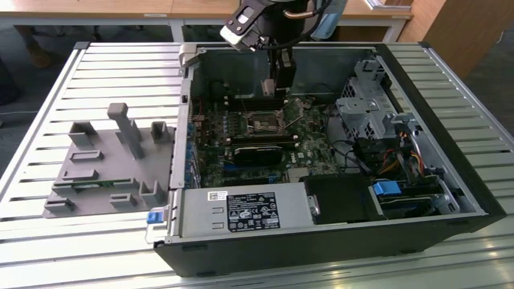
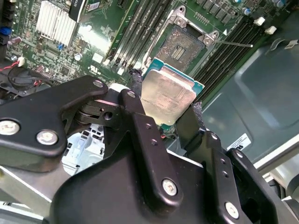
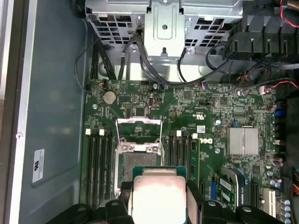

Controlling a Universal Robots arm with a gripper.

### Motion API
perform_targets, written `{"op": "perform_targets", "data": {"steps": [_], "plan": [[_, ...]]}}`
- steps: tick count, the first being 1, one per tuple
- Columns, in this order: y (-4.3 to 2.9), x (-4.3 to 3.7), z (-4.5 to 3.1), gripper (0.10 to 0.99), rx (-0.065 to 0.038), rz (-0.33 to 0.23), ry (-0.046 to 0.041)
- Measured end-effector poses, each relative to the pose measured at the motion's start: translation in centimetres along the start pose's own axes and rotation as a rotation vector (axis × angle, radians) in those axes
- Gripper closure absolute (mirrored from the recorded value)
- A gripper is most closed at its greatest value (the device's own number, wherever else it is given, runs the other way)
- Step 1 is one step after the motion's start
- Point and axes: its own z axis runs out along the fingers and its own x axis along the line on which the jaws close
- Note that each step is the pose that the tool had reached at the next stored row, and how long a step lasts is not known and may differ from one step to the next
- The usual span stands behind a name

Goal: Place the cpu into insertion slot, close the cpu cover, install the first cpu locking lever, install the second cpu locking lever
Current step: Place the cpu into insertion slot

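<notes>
Gripper (image 2: 166,100) clamped on cpu (image 2: 170,92), fingers (image 2: 140,112) pinching opposite edges, metal top facing wrist cameras. Cpu held in air over green motherboard (image 3: 210,116), inside open computer case (image 1: 321,247). Insertion slot (image 3: 134,161) bare, dark centre showing, close by held cpu. Cpu cover (image 3: 138,121) flipped open at insertion slot's edge. Case on slatted table (image 1: 48,253); grey plastic fixture (image 1: 105,162) at exterior view's left.
</notes>
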Motion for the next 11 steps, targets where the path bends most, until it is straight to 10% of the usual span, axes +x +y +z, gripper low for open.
{"op": "perform_targets", "data": {"steps": [11], "plan": [[-0.03, -0.01, 0.36, 0.545, 0.0, 0.0, -0.0007]]}}
